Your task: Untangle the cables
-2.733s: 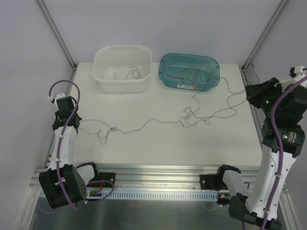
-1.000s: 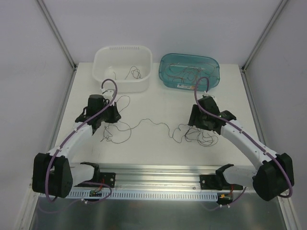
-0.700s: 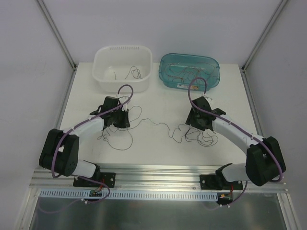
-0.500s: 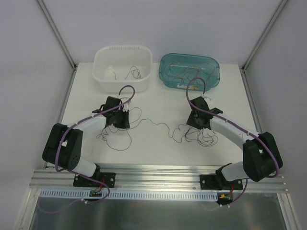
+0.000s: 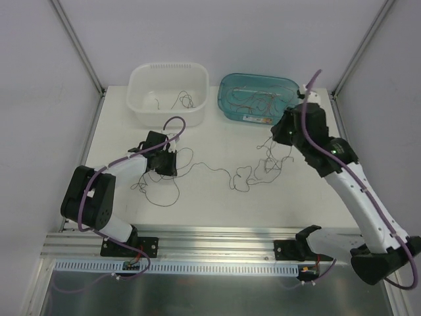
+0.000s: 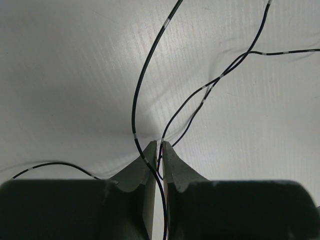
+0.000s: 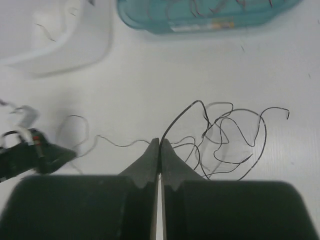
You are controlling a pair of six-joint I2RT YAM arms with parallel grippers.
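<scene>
**Left gripper** (image 6: 156, 145): the fingers stand almost closed, with only a slit between the tips. One of the black, pale-banded cables (image 6: 134, 107) runs down through that slit, so the strand is pinched. A second strand enters the tips from 2 o'clock. In the overhead view the left gripper (image 5: 164, 164) sits low on the table (image 5: 217, 210), left of centre. Loose loops of cable lie around it and trail off toward 6 o'clock.

**Right gripper** (image 7: 160, 141): the fingertips are pressed flat together. A single black cable (image 7: 198, 101) rises from between them and arcs toward 1 o'clock — this strand is nipped as well. Overhead, the right gripper (image 5: 276, 139) is lifted above the table on the right. Strands hang from it into a loose tangle of cables (image 5: 266, 164) directly beneath.

**Between the grippers:** one thin strand snakes across the middle of the table, joining the left loops to the right tangle.

**Outer field:** a white tub (image 5: 168, 66) at 11 o'clock holds a few short curls of cable. A teal tub (image 5: 258, 119) at 1 o'clock — just beyond the right gripper — holds a denser nest of red-brown and dark ones.
</scene>
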